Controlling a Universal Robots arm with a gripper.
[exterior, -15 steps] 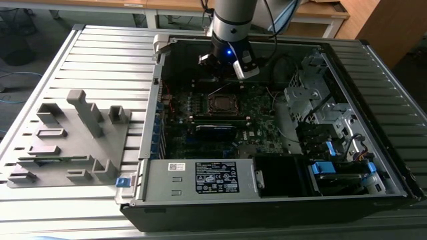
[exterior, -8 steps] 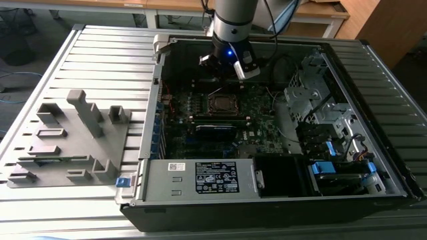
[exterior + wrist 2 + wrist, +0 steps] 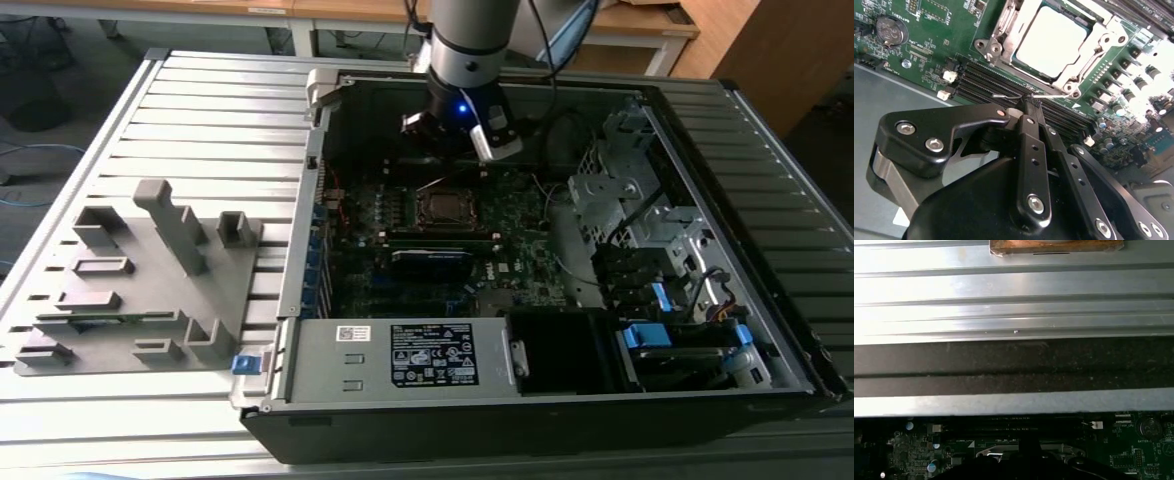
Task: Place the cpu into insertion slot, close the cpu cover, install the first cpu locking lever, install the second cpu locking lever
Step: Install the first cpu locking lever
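The arm (image 3: pixel 467 40) is reaching down into an open computer case (image 3: pixel 747 300), which is lying on its side on a slatted metal desk (image 3: pixel 214 110).

In the second wrist view the tool (image 3: pixel 1030 104) is showing its two black fingers (image 3: pixel 1026 140) pressed together at the tip, with no gap between them. The tip is hanging over the black memory slots (image 3: pixel 989 82), just beside the slot (image 3: pixel 985 46). A thin wire lever (image 3: pixel 1006 94) is lying across the memory slots with its end right at the tool's tip. I cannot tell whether the fingers are pinching it or merely touching it.

The cpu (image 3: pixel 1051 40) is sitting in the slot. Its pale top is showing through the square opening of the cover (image 3: pixel 1080 62), which is lying flat over it.

In the exterior view the slot is sitting in the middle of the green board (image 3: pixel 521 270), near the tool. A grey fixture (image 3: pixel 134 280) is standing on the desk at the exterior view's left, right beside the case.
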